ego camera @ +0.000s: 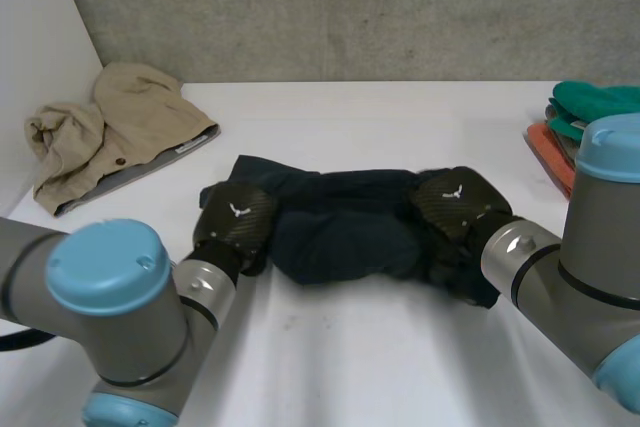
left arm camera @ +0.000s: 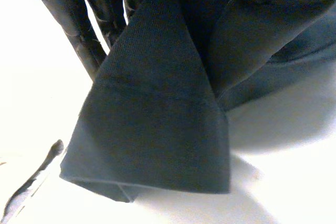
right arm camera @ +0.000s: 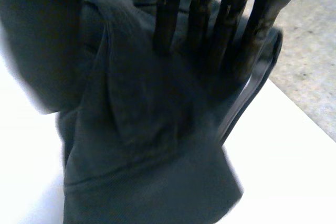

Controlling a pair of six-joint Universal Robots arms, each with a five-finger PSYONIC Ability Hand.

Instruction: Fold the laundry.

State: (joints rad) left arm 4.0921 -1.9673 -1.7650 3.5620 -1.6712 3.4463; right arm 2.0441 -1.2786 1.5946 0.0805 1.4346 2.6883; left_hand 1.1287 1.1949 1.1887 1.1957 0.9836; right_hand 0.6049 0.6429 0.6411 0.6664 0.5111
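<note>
The dark garment [ego camera: 340,227] is held up, bunched, above the middle of the table [ego camera: 380,357], with your left hand [ego camera: 235,219] at its left end and your right hand [ego camera: 455,202] at its right end. In the right wrist view the fingers [right arm camera: 199,14] are sunk into crumpled folds and seem to be gripping a wad of cloth, with a strip of hem looped round the outermost one. In the left wrist view a hemmed flap [left arm camera: 152,129] hangs loose beside the hand and clear of the table; whether that hand is truly pinching the cloth I cannot tell.

The likely trouble is this. You hold bunched layers, not clean corners, so if you spread the garment it may come out twisted and fold crooked. The looped hem could snag when you let go and drag the cloth along. If the left hold is weak, that end may drop first. The beige garment [ego camera: 120,127] lies well apart, so it should not interfere.
</note>
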